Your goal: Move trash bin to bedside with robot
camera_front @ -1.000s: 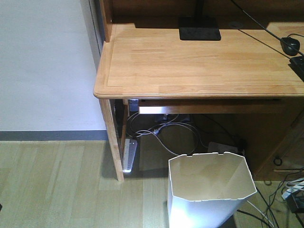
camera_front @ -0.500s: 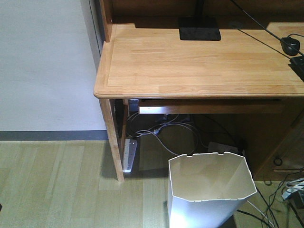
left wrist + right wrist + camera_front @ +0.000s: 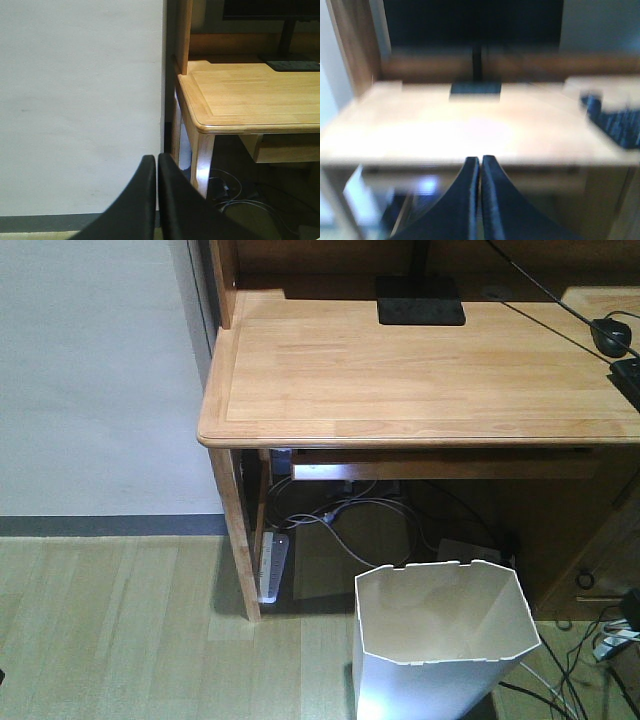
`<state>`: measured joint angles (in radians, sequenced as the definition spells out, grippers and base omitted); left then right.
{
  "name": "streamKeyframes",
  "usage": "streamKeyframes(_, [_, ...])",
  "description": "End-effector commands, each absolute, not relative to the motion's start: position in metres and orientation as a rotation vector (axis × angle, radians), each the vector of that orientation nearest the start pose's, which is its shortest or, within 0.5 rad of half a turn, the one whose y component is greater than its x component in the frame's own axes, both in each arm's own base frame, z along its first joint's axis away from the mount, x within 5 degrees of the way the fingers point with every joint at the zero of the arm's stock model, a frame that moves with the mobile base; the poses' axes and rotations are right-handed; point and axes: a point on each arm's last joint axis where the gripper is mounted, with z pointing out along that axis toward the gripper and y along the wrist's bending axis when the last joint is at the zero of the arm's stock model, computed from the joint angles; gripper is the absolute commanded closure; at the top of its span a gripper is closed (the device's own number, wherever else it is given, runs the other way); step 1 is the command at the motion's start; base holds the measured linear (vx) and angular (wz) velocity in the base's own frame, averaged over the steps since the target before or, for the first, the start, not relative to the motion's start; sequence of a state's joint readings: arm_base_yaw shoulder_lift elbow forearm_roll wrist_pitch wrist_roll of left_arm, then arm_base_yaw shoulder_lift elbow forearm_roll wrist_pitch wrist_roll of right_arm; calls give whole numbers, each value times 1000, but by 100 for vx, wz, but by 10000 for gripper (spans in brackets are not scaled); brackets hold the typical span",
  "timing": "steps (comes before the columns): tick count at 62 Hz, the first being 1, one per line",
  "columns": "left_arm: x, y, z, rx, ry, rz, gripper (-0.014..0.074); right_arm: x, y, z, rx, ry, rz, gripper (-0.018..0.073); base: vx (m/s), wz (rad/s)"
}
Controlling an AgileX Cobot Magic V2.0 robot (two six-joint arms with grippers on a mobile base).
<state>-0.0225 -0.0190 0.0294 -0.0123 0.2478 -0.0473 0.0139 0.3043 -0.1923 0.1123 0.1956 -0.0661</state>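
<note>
The white trash bin stands on the wooden floor in front of the desk's right part, with its octagonal rim open upward and its inside cream. It shows only in the front view. My left gripper is shut and empty, and it faces the white wall beside the desk's left leg. My right gripper is shut and empty, and it faces the desk edge in a blurred view. A black part shows at the right edge of the front view, right of the bin. The bed is out of view.
A light wooden desk fills the upper view, with a black monitor base and a mouse on it. Under it lie a power strip and loose cables. The white wall is to the left.
The bin and desk have not moved. A black part has risen into view at the right edge of the front view.
</note>
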Motion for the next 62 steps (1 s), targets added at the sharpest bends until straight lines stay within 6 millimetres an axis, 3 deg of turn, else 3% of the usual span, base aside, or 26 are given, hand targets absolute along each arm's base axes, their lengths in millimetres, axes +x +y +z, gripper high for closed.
streamKeyframes(1, [56, -2, 179, -35, 1687, -78, 602, 96, 4, 250, 33, 1832, 84, 570, 0, 0])
streamKeyframes(14, [56, -2, 179, -35, 1687, -78, 602, 113, 4, 236, 65, 1961, 103, 570, 0, 0])
streamKeyframes(30, [56, -2, 179, -35, 1687, -78, 602, 118, 4, 230, 47, 2014, 84, 536, 0, 0])
streamKeyframes(39, [56, -2, 179, -35, 1687, -78, 602, 117, 4, 228, 23, 2040, 67, 424, 0, 0])
streamKeyframes(56, [56, -2, 179, -35, 1687, -78, 602, 118, 4, 229, 25, 2030, 68, 60, 0, 0])
streamKeyframes(62, [56, -2, 179, -35, 1687, -78, 602, 118, 4, 230, 21, 2012, 62, -8, 0, 0])
